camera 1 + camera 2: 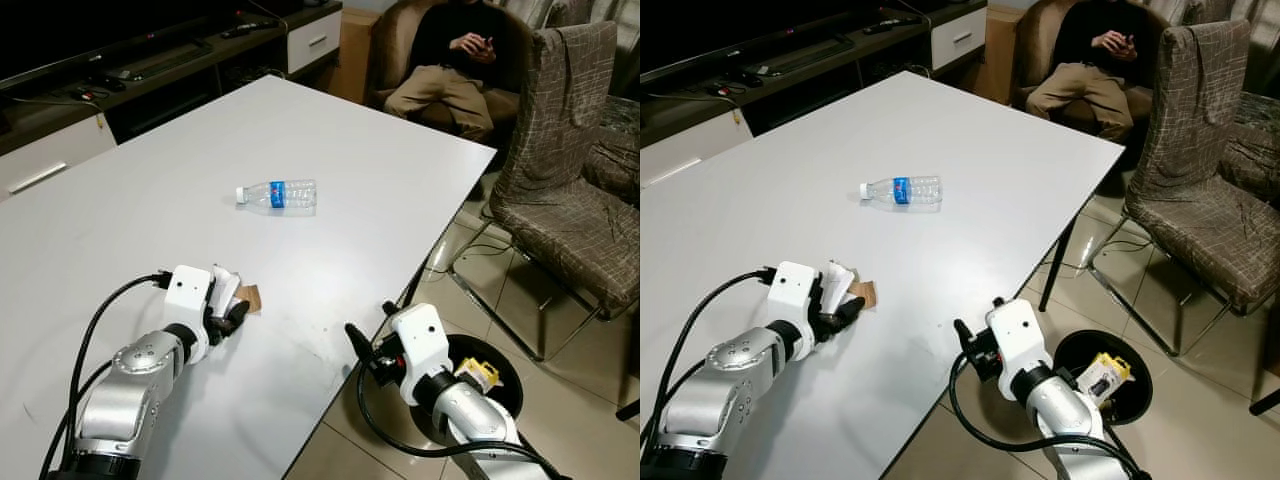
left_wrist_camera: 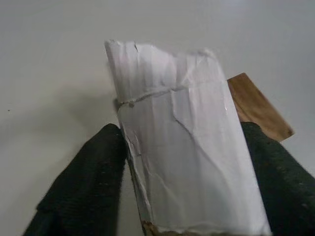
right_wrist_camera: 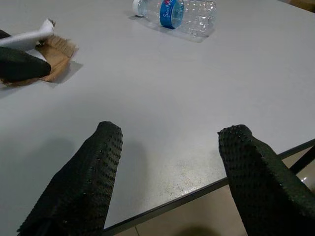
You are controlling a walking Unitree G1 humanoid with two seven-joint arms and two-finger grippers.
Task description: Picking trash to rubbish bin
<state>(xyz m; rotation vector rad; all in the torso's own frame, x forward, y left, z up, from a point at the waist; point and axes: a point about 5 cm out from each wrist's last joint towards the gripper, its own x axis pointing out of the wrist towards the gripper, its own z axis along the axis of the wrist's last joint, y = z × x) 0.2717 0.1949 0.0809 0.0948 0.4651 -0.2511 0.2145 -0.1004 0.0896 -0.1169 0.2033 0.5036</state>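
Left wrist view: the left gripper's [image 2: 184, 162] 2 black fingers [image 2: 83, 184] clamp a crumpled white paper scrap with a brown cardboard piece [image 2: 182, 152]; its lower end is cut off.
Left gripper position: low over the white table [image 1: 150, 180], near the robot.
Right gripper [image 3: 167, 172]: fingers spread wide, holding nothing, at the table's edge.
Clear plastic bottle with blue label [image 1: 278, 194]: lying mid-table, well apart.
Round black rubbish bin [image 1: 1140, 395]: on the floor, partly hidden behind the right arm, yellow-and-white litter inside.
Surroundings: patterned grey chair [image 1: 560, 140]; seated person [image 1: 455, 60], head cut off.

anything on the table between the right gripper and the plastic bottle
No, just bare white table between the open right gripper and the plastic bottle, shown best in the right wrist view.
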